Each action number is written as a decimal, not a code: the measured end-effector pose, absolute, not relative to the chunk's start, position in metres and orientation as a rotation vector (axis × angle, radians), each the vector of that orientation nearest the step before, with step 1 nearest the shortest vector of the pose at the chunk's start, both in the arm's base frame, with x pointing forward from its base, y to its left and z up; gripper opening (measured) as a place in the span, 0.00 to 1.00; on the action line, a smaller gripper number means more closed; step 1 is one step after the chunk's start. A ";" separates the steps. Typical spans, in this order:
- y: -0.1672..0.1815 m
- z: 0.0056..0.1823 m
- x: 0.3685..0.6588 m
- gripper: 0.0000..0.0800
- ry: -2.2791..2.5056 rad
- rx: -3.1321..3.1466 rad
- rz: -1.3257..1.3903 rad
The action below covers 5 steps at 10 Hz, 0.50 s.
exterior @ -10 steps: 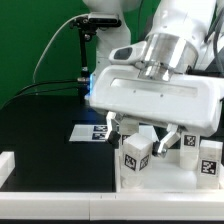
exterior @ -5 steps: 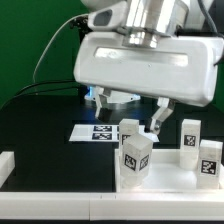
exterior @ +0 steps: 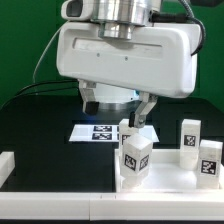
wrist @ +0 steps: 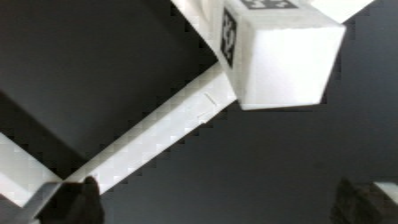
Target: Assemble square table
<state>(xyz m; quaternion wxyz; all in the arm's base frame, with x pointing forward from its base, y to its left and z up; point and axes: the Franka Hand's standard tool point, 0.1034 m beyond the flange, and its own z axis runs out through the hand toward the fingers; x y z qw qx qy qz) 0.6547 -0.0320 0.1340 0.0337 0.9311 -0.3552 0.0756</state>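
Observation:
The white square tabletop (exterior: pixel 165 182) lies at the front on the exterior view's right. Several white legs with black-and-white tags stand on or by it: one at the front (exterior: pixel 136 156), one behind it (exterior: pixel 128 130), and two on the right (exterior: pixel 190 136) (exterior: pixel 210 158). My gripper (exterior: pixel 116 112) hangs above the table, over the tabletop's left rear corner, open and empty. In the wrist view the gripper (wrist: pixel 224 205) has its dark fingertips (wrist: pixel 71 202) wide apart, with only dark surface between them. A tagged leg (wrist: pixel 281 55) and a white rim strip (wrist: pixel 160 130) lie ahead of it.
The marker board (exterior: pixel 95 133) lies flat on the black table just below the gripper. A plain white bar (exterior: pixel 8 166) sits at the front on the exterior view's left. A green backdrop and a camera stand (exterior: pixel 84 55) are behind.
The gripper has moved toward the exterior view's left and risen, from above the legs on the tabletop to above the marker board area. The legs and tabletop have not moved.

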 end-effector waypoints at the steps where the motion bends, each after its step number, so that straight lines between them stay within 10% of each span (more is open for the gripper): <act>1: -0.031 0.129 0.652 0.81 -1.149 2.876 0.218; 5: -0.020 0.121 0.646 0.81 -1.190 2.810 0.171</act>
